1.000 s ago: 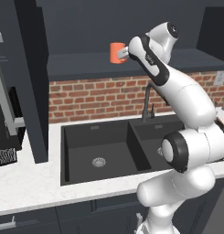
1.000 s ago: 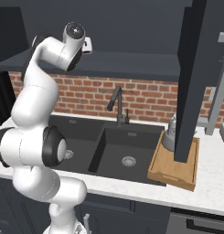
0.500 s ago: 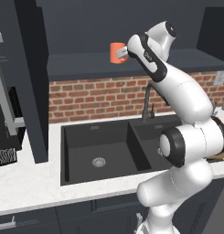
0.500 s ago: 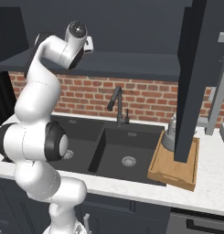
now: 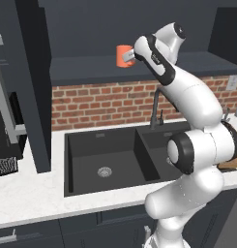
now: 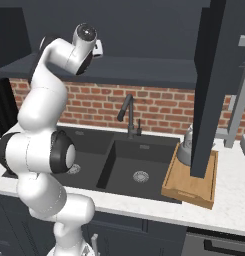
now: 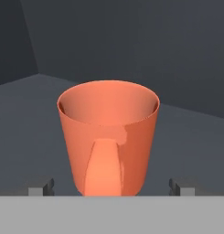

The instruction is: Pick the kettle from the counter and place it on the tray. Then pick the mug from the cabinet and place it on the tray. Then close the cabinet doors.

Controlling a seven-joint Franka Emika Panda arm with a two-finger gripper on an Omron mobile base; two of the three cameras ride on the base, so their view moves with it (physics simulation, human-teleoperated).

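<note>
From the left base view, the small orange cylindrical mug [image 5: 123, 55] stands upright on the dark charcoal-blue wall cabinet's shelf [image 5: 91, 68], the gripper [image 5: 131, 56] right beside it.

From the right base view, the squat grey metal kettle [image 6: 185, 148] sits on the light-brown wooden tray [image 6: 190, 184].

In the hand view, the fingertips [image 7: 41, 188] stand wide apart either side of the mug's base, not clamped on it.

Both base views look forward and down from behind the arm, left and right, sharing the sink [image 5: 105, 164] and brick wall [image 6: 159, 107]. The hand view sits close before the mug [image 7: 109, 139], facing the cabinet [image 7: 131, 41] interior.
</note>
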